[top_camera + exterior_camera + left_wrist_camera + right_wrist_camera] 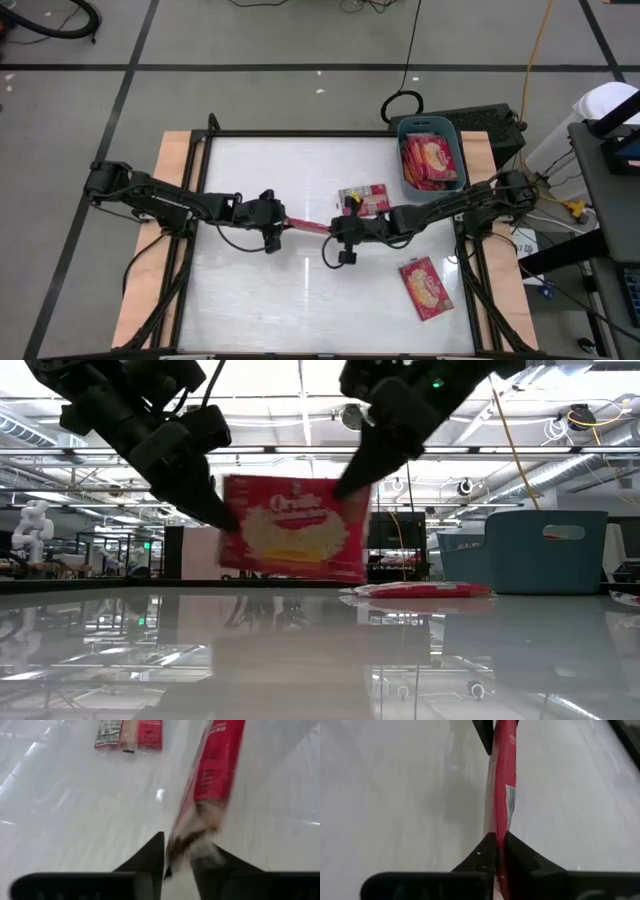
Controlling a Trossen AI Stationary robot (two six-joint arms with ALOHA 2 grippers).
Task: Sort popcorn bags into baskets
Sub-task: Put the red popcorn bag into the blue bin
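Nearest the low camera: bare glossy table (pixel 300 660); above it one popcorn bag (pixel 295 528) hangs upright in mid-air, picture face toward the lens, carried edge-on between the two arms near the table's middle.

Right gripper (pixel 499 851): fingers pinched tight on the bag's near edge; packet runs straight out from them toward the other arm.
Left gripper (pixel 186 860): fingers slightly apart with the bag's end lying between them; whether they bear on it, cannot tell.

Other bags: one flat, label side up (pixel 364 198), just beside the right gripper on the far side; one flat, picture up (pixel 426 288), toward the near right of the table; several already in the teal basket (pixel 447 128) at the far right corner.

Risks, as judgement:
- the hold sits on a thin edge only; the flat packet could pivot or slip from the right fingers once the left lets go, dropping onto the table;
- if the left fingers catch the bag while the right arm pulls away, the packet may tear or twist out of both;
- the route to the basket passes over the label-up bag; a low carry could nudge it;
- the basket is already fairly full; a bag released edge-on may lodge on the rim or slide off outside.
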